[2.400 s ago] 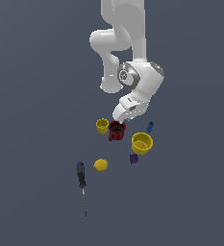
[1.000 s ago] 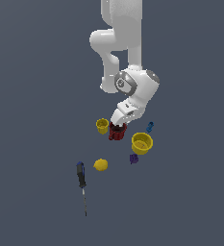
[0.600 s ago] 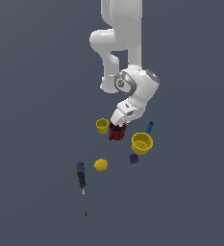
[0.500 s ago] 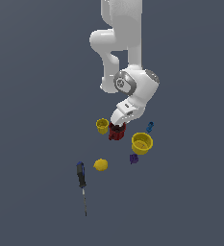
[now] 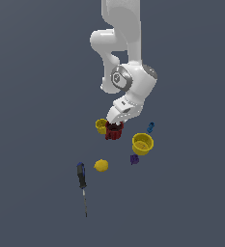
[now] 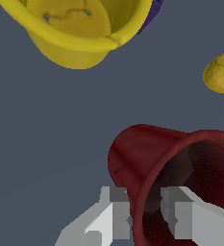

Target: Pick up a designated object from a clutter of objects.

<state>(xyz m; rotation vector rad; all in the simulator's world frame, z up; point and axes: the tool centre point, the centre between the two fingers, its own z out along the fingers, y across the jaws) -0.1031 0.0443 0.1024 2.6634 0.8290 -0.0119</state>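
Observation:
The dark red mug (image 5: 113,133) stands among the clutter, between the two yellow cups. My gripper (image 5: 114,124) is down at its rim. In the wrist view, the mug (image 6: 142,153) fills the near field, and my gripper (image 6: 147,214) straddles its wall. One of the fingers (image 6: 118,211) is outside and the other inside the dark hollow. Both press close against the rim, so the gripper is shut on it. The mug is just off the ground. Its handle is hidden.
A small yellow cup (image 5: 101,126) touches the mug on the exterior view's left. The larger yellow cup (image 5: 142,144) (image 6: 70,33) stands to its right. Farther off lie a lemon (image 5: 101,165) (image 6: 221,73), a screwdriver (image 5: 81,176), a blue piece (image 5: 150,127) and a purple piece (image 5: 134,159).
Since 2.4 s ago the hand has come down and slightly left onto the mug. Over the last second arm and mug have risen slightly.

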